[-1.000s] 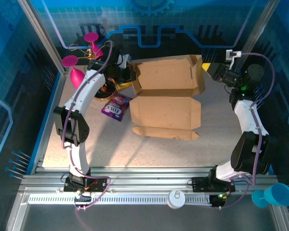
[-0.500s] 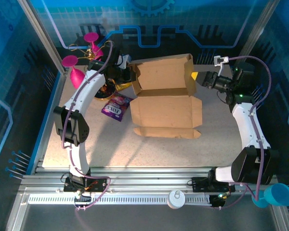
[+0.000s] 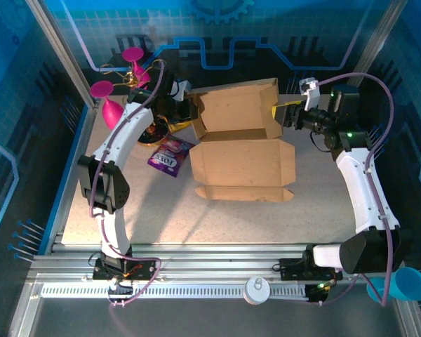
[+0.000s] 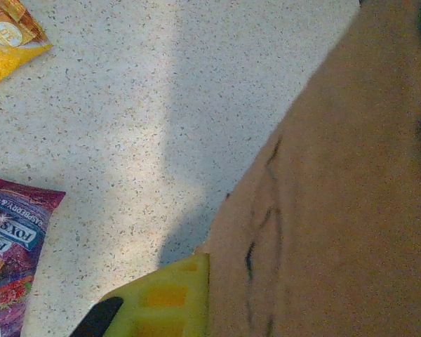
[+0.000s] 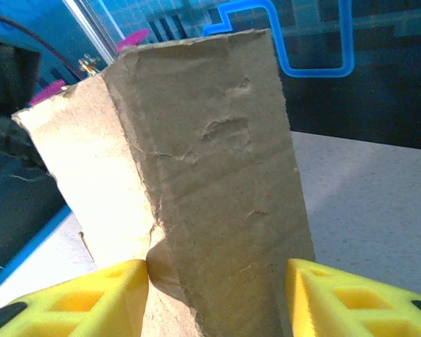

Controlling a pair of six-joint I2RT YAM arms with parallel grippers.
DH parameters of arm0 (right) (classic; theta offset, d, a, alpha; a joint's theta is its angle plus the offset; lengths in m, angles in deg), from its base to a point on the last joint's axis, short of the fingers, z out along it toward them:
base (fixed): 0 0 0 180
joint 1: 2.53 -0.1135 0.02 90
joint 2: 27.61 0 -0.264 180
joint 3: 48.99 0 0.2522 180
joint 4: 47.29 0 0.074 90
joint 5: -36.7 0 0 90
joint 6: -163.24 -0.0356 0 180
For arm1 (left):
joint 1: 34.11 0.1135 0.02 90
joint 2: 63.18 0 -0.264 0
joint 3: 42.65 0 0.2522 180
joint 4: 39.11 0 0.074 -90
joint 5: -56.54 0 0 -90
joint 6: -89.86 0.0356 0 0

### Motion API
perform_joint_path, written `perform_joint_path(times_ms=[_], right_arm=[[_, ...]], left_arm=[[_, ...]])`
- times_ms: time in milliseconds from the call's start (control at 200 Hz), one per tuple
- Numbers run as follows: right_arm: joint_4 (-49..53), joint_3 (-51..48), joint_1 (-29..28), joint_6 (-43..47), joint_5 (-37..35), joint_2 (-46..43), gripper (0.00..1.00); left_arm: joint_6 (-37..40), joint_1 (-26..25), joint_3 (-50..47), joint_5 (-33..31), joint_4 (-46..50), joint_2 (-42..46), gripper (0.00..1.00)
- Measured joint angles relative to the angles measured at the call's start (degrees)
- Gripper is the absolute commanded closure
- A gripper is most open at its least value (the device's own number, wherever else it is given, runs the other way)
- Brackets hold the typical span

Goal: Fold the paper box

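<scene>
While the box [image 3: 242, 158] lies half-folded on the desk [image 3: 323, 203], centre-far, with its far panel raised, the left gripper [image 3: 189, 111] has its jaws pinched on the box's far-left wall, and the right gripper [image 3: 286, 112] sets its jaws apart astride the far-right wall.

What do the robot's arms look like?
The left arm and right arm both have smooth white tube-shaped links joined by chunky black joints. A thin purple cable loops along each one. A small green light glows near the right arm's wrist. The fingers are blocky and bright yellow, with square hollows.
</scene>
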Motion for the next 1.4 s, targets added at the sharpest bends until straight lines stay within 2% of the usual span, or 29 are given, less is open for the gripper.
perform_joint_path(times_ms=[105, 435, 730, 1021, 1401], right_arm=[[2.1, 1.9, -2.1, 2.6, -4.9, 0.7, 0.50], [6.0, 6.0, -6.3, 7.0, -19.6, 4.9, 0.51], [7.9, 10.0, -9.7, 10.3, -31.4, 8.1, 0.75], [11.8, 15.3, -14.4, 10.2, -48.4, 12.7, 1.00], [23.8, 26.9, -17.1, 5.9, -62.9, 20.3, 1.00]], left_arm=[[0.0, -0.2, 0.0, 0.0, 0.0, 0.0, 1.00], [0.2, -0.5, 0.0, -0.4, 0.1, 0.0, 1.00], [0.2, -0.5, 0.0, -0.7, 0.1, 0.0, 1.00], [-0.3, -0.9, 0.0, -2.8, 0.9, 0.0, 1.00], [-5.3, -4.7, 2.9, -8.0, 5.1, -0.1, 1.00]])
